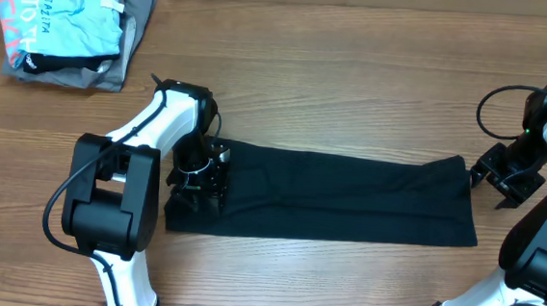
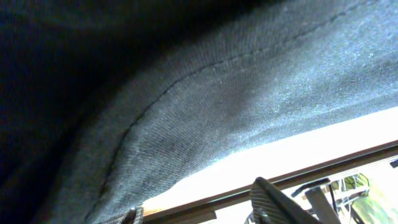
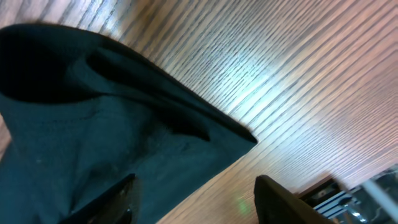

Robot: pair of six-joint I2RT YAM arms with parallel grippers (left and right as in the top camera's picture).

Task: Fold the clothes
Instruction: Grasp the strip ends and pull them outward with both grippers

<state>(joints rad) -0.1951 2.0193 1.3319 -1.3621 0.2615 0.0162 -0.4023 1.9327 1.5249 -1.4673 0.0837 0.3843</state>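
Observation:
The black T-shirt lies flat on the wooden table as a long strip running left to right. My left gripper points down over the shirt's left end. In the left wrist view the black fabric fills most of the frame, very close, and the left gripper's fingers stand apart below it, open. My right gripper is just beyond the shirt's right edge. In the right wrist view the right gripper is open, one finger over the shirt's corner, the other over bare wood.
A light blue printed shirt lies on a grey folded garment at the back left corner. Both arm bases stand at the table's front edge.

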